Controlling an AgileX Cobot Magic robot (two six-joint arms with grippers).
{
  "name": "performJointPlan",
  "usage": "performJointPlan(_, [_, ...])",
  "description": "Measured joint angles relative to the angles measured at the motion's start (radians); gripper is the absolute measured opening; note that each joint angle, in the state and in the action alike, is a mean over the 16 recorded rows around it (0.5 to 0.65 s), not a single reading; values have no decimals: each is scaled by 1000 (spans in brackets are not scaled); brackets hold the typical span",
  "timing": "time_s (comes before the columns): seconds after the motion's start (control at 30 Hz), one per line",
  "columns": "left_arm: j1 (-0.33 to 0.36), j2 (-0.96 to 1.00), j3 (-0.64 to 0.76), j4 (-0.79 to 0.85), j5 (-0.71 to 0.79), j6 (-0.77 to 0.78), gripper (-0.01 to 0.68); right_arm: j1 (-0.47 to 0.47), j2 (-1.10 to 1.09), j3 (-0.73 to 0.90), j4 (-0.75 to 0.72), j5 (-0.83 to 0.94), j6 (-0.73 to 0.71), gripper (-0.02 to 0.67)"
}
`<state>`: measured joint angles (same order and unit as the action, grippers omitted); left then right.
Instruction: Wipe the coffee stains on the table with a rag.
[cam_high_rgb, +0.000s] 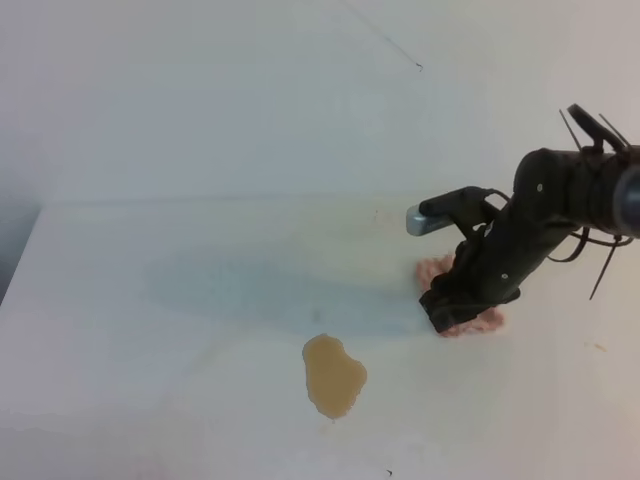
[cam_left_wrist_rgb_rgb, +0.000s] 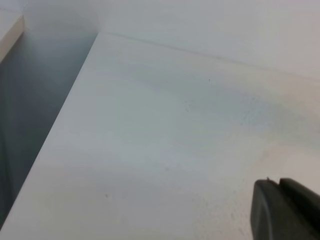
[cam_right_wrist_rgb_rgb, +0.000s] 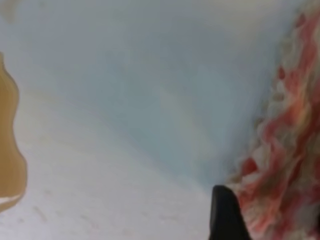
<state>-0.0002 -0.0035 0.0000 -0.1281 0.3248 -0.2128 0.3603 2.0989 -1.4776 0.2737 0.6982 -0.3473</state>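
White table (cam_high_rgb: 180, 300) fills our high view; the coffee stains (cam_high_rgb: 333, 375) sit near its front, apart from the rag (cam_high_rgb: 478, 322), which lies under the right gripper (cam_high_rgb: 452, 312), whose jaw spread we cannot judge. Our left wrist view shows bare tabletop and two dark fingertips (cam_left_wrist_rgb_rgb: 285, 210) of the left gripper, state unclear. Our right wrist view shows a dark finger (cam_right_wrist_rgb_rgb: 225, 215) beside the rag, not gripping it.
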Motion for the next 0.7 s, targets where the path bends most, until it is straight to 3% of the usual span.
performJointPlan(0.27, [0, -7, 14, 0, -5, 0, -1, 0, 44, -15, -43, 34, 3, 156])
performJointPlan(0.47, [0, -9, 17, 0, -6, 0, -1, 5, 49, -34, 14, 92, -57, 27])
performJointPlan(0.7, [0, -2, 8, 0, -3, 0, -1, 47, 40, -52, 149, 156, -155, -3])
